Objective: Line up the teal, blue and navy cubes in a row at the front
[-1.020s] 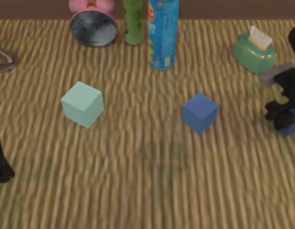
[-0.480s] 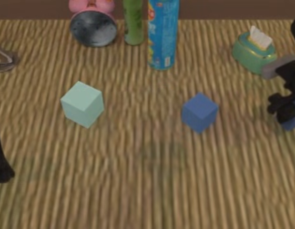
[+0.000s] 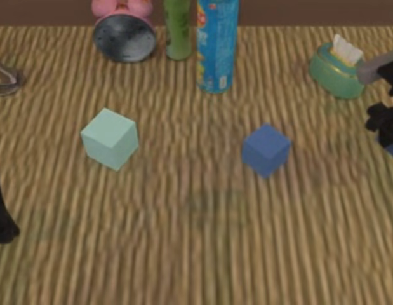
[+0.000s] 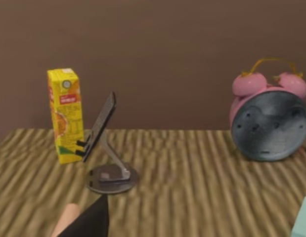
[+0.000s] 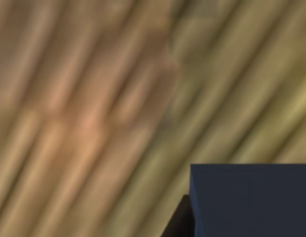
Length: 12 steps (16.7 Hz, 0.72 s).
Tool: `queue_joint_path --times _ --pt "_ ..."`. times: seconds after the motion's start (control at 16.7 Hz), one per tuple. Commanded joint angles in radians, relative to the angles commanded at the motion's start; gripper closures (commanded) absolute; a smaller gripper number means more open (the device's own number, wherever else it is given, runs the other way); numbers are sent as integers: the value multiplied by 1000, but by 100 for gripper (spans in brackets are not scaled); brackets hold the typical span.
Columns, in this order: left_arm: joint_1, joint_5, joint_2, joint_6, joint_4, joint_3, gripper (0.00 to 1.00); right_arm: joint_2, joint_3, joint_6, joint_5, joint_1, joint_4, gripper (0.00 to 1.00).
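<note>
the right gripper (image 3: 388, 127) has moved up and out toward the table's right edge, fingers clamped on the navy cube (image 5: 249, 200), so that cube looks lifted off the mat. the teal cube (image 3: 109, 138) and blue cube (image 3: 266, 149) have not moved. the left gripper (image 3: 0, 219) waits at the left edge; i cannot tell its fingers.

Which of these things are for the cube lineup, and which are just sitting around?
For the job: teal cube, blue cube, navy cube at the right gripper.

Just sitting: alarm clock, green bottle, blue can, tissue holder, juice carton, phone stand.
</note>
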Motion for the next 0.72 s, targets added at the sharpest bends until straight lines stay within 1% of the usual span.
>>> queue_joint_path --times 0.18,0.36,0.54,0.72 --pt "0 0 0 0 0 0 0 2 -4 15 0 5 2 100" --pt "0 0 0 0 0 0 0 -17 -24 112 3 68 1 100" --pt "0 0 0 0 0 0 0 -56 -66 291 7 174 0 100" --pt "0 0 0 0 0 0 0 -109 -130 535 11 303 0 100"
